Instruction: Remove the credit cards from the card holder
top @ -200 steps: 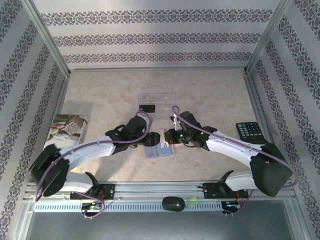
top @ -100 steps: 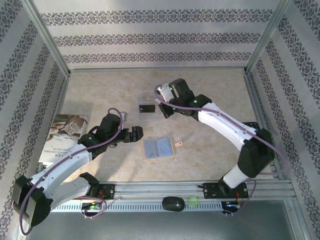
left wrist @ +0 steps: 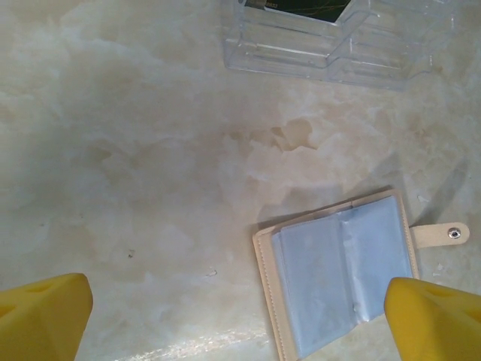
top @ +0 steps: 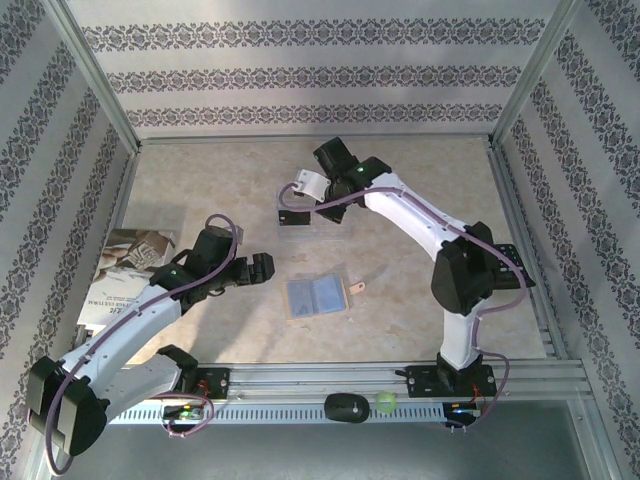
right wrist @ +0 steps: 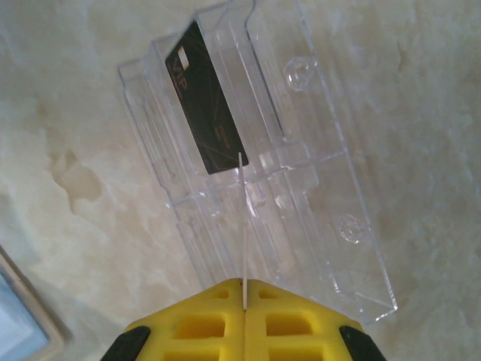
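Pale card (right wrist: 242, 218): out of the card holder and seen edge-on as a thin line. The right gripper (right wrist: 244, 286) pinches it between pressed-together yellow fingers, above the clear tray (right wrist: 331, 226).
Black card (right wrist: 204, 128): lying in a slot toward one end of the tray, with neither gripper touching it.
Card holder (left wrist: 342, 274): open flat on the table (left wrist: 135, 173), pale blue sleeves facing up and the tan tab (left wrist: 442, 235) sticking out sideways. It is near the tray but apart from it. The sleeves look empty, though the glossy plastic makes that hard to confirm.
Left gripper (top: 260, 268): its fingers (left wrist: 45, 320) are spread wide and hold nothing. It hovers over the table just left of the holder.
What changed: a second ago both grippers were crowded over the holder. Since then the right arm has swung to the tray with the pale card, and the left has let go, opened and drawn back.
Meaning for the task: both cards appear to be out, so the removal itself seems done. Only setting down the pale card is left.
Likely next move: lower the pale card into a free slot beside the black one, then release it. A thin card held on edge could catch on a divider.
Further out: a booklet (top: 125, 270) by the left wall, well apart from the action.
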`<state>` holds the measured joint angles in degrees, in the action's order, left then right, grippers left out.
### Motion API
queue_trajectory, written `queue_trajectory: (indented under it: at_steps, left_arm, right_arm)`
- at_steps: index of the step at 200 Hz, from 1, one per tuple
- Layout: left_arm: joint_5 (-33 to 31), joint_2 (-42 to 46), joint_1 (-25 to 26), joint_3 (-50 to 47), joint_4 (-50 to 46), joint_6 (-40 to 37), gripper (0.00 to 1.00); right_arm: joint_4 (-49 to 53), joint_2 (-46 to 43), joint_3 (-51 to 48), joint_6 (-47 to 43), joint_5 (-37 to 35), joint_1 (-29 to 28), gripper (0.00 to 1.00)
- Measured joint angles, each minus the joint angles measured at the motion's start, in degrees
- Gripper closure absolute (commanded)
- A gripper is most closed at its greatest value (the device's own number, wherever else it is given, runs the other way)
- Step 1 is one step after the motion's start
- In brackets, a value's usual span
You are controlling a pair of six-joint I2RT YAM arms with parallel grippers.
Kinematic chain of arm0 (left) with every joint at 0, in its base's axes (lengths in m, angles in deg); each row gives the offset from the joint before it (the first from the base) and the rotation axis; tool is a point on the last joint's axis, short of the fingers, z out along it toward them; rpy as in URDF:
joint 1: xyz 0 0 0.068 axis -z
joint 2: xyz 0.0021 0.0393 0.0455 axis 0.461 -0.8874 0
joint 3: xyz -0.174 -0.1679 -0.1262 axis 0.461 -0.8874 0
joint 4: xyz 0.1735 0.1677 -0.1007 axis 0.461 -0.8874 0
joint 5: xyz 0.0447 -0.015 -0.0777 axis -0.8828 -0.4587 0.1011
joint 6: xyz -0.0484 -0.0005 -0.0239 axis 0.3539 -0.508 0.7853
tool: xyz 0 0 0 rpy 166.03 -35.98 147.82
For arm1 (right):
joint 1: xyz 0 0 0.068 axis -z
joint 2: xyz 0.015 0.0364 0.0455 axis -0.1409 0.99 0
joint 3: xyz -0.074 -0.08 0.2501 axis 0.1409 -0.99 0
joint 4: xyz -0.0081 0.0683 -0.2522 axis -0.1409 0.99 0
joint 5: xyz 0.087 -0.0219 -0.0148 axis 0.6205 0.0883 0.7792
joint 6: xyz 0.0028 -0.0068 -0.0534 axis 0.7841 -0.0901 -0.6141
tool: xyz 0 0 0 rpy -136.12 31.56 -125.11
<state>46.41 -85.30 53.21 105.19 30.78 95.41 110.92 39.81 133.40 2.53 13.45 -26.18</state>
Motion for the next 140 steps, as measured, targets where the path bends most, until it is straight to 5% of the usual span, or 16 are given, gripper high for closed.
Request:
queue_trajectory:
  at_steps: [140]
  left_arm:
    - [-1.2, -7.3, -2.5, 1.3, -2.6, -0.3, 0.0]
  right_arm:
    - [11.5, 9.7, 10.0, -13.2, 0.5, 4.0, 1.0]
